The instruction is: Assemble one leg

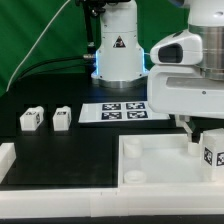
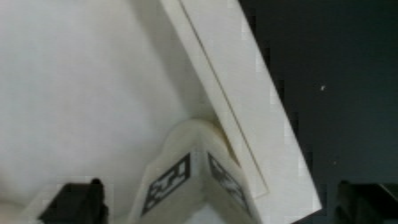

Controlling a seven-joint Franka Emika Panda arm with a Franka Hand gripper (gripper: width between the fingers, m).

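Note:
A white leg (image 1: 213, 150) with a black-and-white tag stands upright at the exterior view's right end of the large white tray (image 1: 150, 170), by its rim. My gripper (image 1: 198, 135) is just above and beside this leg. In the wrist view the leg (image 2: 185, 178) shows between my two dark fingertips (image 2: 75, 203). The jaws are wide apart and do not touch it, so my gripper (image 2: 221, 208) is open and empty. Two more legs (image 1: 32, 118) (image 1: 62, 117) lie on the black table at the exterior view's left.
The marker board (image 1: 112, 112) lies behind the tray, in front of the robot base (image 1: 117, 50). The tray's raised rim (image 2: 228, 90) runs right beside the leg. A white part (image 1: 6, 160) sits at the exterior view's left edge.

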